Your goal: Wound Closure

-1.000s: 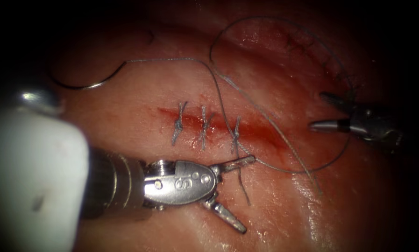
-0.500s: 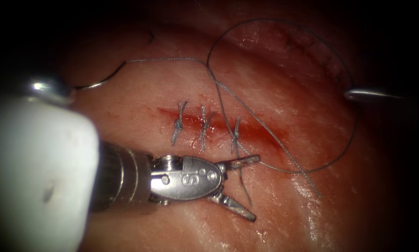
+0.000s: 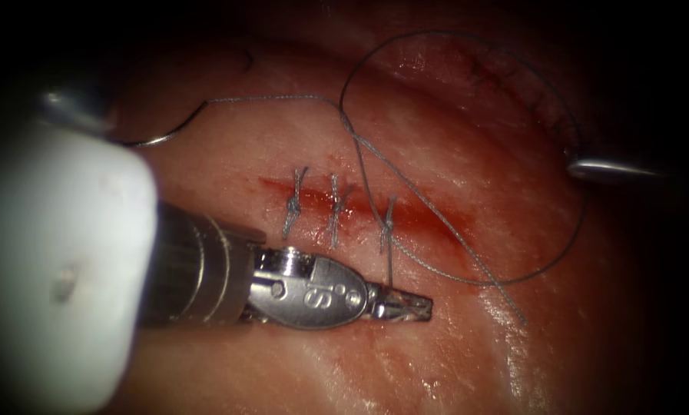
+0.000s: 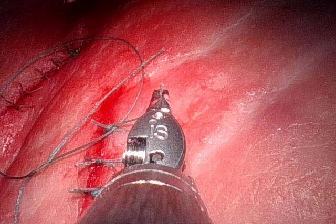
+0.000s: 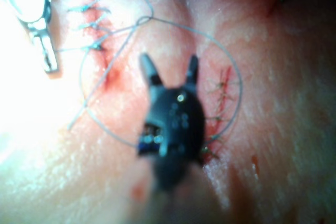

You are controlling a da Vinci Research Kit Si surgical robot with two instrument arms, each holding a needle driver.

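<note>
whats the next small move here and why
Probably lift the left gripper to tension the thread tail it is shut on, below the third knot; the right gripper is open, holding nothing, and the needle lies free on the tissue.

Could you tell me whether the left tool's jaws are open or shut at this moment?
Shut: the left tool has its jaws pressed together on the thread tail hanging from the third stitch.

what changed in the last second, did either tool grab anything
The left pincer was open beside the third stitch's thread tail and has shut on its lower end. The right pincer has drawn back toward the right edge of the endoscope view; it is open and holds nothing. The needle lies as before on the tissue, upper left of the cut, held by neither tool. The three stitches and loose thread loop are unchanged.
</note>
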